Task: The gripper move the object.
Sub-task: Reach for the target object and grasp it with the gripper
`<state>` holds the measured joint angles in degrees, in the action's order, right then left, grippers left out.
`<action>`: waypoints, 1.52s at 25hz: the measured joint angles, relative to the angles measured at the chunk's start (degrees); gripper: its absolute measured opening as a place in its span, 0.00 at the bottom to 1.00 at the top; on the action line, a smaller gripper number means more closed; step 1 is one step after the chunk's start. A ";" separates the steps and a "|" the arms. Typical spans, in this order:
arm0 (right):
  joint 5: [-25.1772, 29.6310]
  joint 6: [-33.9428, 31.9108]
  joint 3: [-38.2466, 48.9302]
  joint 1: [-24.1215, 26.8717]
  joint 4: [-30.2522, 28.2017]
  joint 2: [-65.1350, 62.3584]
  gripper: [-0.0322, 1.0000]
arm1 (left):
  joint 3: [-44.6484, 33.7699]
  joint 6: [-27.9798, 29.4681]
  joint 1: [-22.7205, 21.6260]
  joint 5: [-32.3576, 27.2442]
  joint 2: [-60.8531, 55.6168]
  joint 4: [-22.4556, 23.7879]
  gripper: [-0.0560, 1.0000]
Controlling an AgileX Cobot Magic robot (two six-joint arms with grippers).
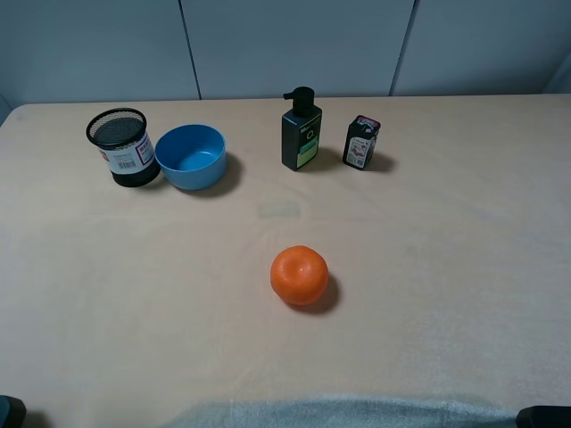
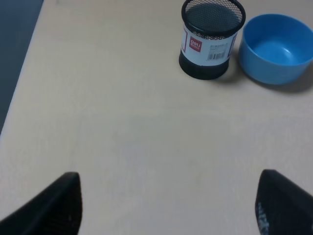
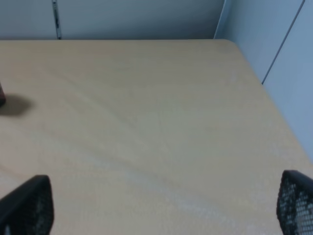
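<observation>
Orange, glossy and slightly flattened, the fruit (image 1: 300, 275) sits alone on the pale table (image 1: 464, 267), well ahead of both sets of fingers and between neither; I can't find it in either wrist view. My left gripper (image 2: 168, 205) is spread wide over bare tabletop, with a mesh pen cup (image 2: 212, 39) and a blue bowl (image 2: 277, 48) far beyond its tips. My right gripper (image 3: 164, 205) is likewise wide apart, holding nothing. I judge the job not yet started, so the reach is the step in hand. Next I'd bring one arm inward until the fruit lies between its fingers, then close gently, since a round skin may roll.
</observation>
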<state>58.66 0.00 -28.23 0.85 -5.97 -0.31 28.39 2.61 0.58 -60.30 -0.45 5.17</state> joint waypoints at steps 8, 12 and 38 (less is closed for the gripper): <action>0.00 0.00 0.00 0.00 0.00 0.00 0.70 | 0.00 0.00 0.00 0.00 0.00 0.00 0.80; 0.00 0.00 0.00 0.00 0.00 0.00 0.70 | 0.00 0.00 0.00 0.00 0.00 0.00 0.80; 0.00 0.00 0.00 0.00 0.00 0.00 0.70 | 0.00 0.00 0.00 0.00 0.00 0.00 0.80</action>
<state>58.66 0.00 -28.23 0.85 -5.97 -0.31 28.39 2.61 0.58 -60.30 -0.45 5.17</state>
